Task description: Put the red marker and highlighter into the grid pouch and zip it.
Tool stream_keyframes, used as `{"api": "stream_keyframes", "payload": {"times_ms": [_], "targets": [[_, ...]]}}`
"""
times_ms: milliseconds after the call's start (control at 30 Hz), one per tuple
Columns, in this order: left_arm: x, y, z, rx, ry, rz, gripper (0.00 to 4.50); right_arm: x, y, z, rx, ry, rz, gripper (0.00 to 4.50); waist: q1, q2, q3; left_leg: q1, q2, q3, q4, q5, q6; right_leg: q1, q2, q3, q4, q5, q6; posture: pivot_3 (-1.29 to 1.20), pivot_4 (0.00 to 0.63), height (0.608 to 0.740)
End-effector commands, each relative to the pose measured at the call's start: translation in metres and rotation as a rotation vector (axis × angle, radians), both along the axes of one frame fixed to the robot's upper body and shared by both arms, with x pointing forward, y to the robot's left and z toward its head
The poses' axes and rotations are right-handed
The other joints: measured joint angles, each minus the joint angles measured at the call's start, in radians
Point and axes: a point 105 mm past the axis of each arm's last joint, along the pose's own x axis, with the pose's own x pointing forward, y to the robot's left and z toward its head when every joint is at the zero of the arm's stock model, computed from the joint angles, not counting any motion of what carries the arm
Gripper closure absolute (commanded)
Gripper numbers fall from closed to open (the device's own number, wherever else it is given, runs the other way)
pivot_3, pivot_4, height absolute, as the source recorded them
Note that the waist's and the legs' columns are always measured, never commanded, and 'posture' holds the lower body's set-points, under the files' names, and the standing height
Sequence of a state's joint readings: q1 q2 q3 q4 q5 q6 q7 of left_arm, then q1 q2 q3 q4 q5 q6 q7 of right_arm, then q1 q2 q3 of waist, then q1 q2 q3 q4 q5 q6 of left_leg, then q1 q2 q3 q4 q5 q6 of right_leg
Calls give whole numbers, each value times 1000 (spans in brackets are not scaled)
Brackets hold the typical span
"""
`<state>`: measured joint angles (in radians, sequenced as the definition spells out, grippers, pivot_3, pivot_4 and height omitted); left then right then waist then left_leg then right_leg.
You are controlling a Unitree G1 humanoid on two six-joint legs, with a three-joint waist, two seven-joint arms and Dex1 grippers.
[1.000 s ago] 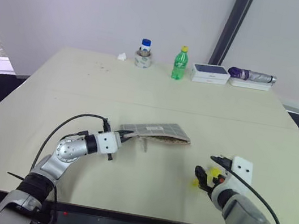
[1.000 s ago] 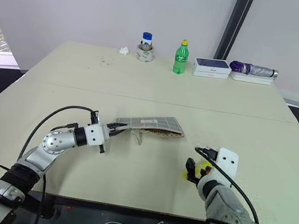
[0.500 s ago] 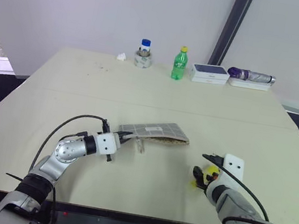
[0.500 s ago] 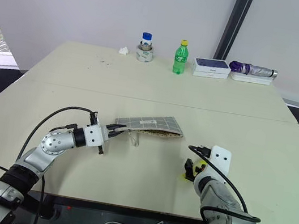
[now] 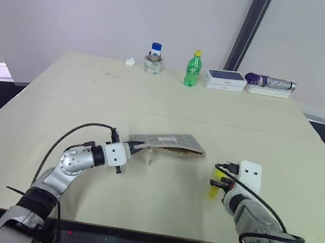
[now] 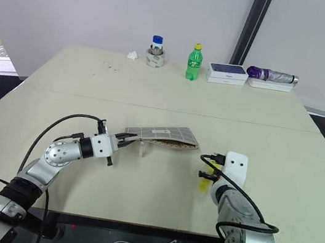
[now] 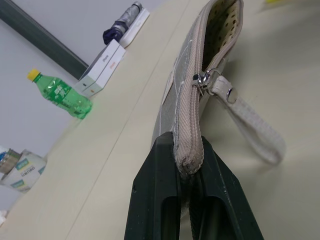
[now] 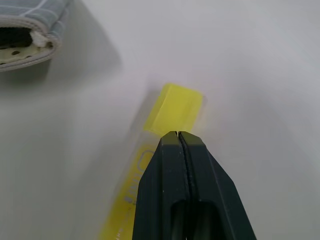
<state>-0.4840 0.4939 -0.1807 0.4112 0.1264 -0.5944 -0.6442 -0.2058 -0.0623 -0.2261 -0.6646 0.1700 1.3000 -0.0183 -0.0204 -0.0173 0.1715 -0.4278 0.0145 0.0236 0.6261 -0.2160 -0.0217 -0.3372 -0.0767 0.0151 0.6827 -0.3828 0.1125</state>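
Left hand is clamped on the closed end of the grid pouch, pinching the zipper tape and holding the pouch up on edge near the middle of the bench, its open mouth facing me. That pouch is soft fabric and looks light and floppy; it sags wherever it isn't held, so the grip at the seam end looks like the right place, where the tape is stiffest. The zipper pull with its pale strap hangs just past the fingers.

Over on the right, the highlighter lies flat on the bench, well apart from the pouch mouth. Right hand sits directly over it, fingers pressed together with no gap between them. From the wrist view they look shut above the yellow barrel rather than around it, so I can't call that a hold. It's a stubby, hard plastic thing, light, smooth and likely slippery; best taken across the middle of the barrel, not the squared end.

Red marker: something dark sits inside the pouch mouth, too hidden to name.
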Motion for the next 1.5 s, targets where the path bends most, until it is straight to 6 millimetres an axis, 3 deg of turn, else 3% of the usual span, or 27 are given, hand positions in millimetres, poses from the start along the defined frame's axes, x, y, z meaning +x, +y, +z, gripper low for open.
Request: {"api": "stream_keyframes", "payload": {"times_ms": [33, 133, 267, 433, 600, 767, 900, 967, 1000, 1100, 1167, 1267, 1333, 1367, 1433, 1500], "targets": [[1, 0, 14, -17, -51, 3, 4500, 3, 6, 13, 18, -43, 29, 4461, 0, 0, 0, 0, 0, 0, 0, 0, 0, 0, 0, 0, 0, 0, 0, 0, 150, 740], [0, 1, 12, -11, -48, 2, 4500, -3, 9, 17, 33, -29, 31, 3132, 3, 0, 0, -1, 0, 0, 0, 0, 0, -1, 0, 0, 0, 0, 0, 0, 150, 740], [0, 1, 11, -12, -45, 1, 4500, -13, 11, 9, 64, 73, 16, 1110, 5, 0, 0, -1, 0, 0, -1, 0, 0, -1, -1, 0, 0, 0, 0, 0, 150, 740], [-1, -3, 10, -12, -43, -9, 4500, -20, 24, 2, 96, 112, 51, 1110, 5, 0, 0, -1, 0, 0, -1, 0, 0, -1, -1, 0, 0, 0, 0, 0, 150, 740], [-1, -5, 9, -12, -45, -13, 4500, -16, 19, -7, 34, 167, 40, 1110, 4, 0, 0, -1, -1, 0, -1, 0, 0, -1, -1, 0, -1, 0, 0, 0, 150, 740], [-2, -2, 12, -13, -51, -9, 4500, -17, 13, -34, 5, 250, 29, 1110, 3, -2, -1, -1, -1, 0, -1, 0, 0, -1, -1, 0, -1, 0, 0, 0, 150, 740], [-2, 0, 13, -12, -55, -1, 4500, -16, 3, -41, -20, 240, 4, 2441, 3, -8, -5, 1, -1, 0, -1, 0, 0, 1, -1, 0, -1, 0, 0, 0, 150, 740], [-2, 0, 13, -12, -55, 1, 4500, -11, -1, -34, -52, 201, -2, 3442, 3, -9, -5, 1, -1, 0, -1, 0, 0, 2, -1, 0, -1, 0, 0, 0, 150, 740], [-2, 0, 13, -15, -54, 2, 4500, -7, -4, -28, -68, 172, 2, 3658, 3, -9, -5, 1, 0, 0, -1, 0, 0, 2, -1, 0, -1, 0, 0, 0, 150, 740], [-2, -2, 12, -18, -52, 0, 4500, 7, -8, -4, -101, 58, 49, 3647, 5, -8, -5, 1, 0, 0, 0, 0, 0, 2, -1, 0, -1, 0, 0, 0, 150, 740], [-2, -3, 12, -22, -51, -1, 4500, 14, 0, 9, -117, -21, 179, 3647, 8, -7, -4, 0, -1, 0, 0, 0, 0, 1, -2, 0, -1, 0, 0, 0, 150, 740], [0, -5, 11, -24, -47, -1, 4500, 28, -15, 25, -67, -96, 210, 3647, 6, -6, -4, -1, -2, 0, -1, -1, 1, 0, -2, 0, -2, 0, 0, 0, 150, 740], [-1, -9, 9, -17, -44, -13, 4500, 37, -28, 52, -172, -228, 232, 3647, 6, -4, -2, -1, -2, 0, -2, -1, 1, 0, -2, 0, -2, 0, 0, 0, 150, 740], [-1, -11, 9, -22, -43, -17, 4500, 39, -22, 64, -170, -292, 285, 3647, 6, -3, -2, -1, -2, 1, -2, -1, 1, -1, -2, 0, -3, 0, 0, 0, 150, 740], [-1, -15, 9, -21, -44, -27, 4500, 29, 14, 82, -206, -416, 529, 3647, 6, -3, -2, -1, -2, 1, -2, -1, 1, -1, -2, 0, -3, 0, 0, 0, 150, 740], [-1, -17, 9, -20, -44, -32, 4500, 17, 38, 83, -337, -459, 720, 3647, 2, -3, -2, -1, -1, 1, -3, -1, 1, -1, -1, 0, -3, 0, 0, 0, 150, 740]]}}
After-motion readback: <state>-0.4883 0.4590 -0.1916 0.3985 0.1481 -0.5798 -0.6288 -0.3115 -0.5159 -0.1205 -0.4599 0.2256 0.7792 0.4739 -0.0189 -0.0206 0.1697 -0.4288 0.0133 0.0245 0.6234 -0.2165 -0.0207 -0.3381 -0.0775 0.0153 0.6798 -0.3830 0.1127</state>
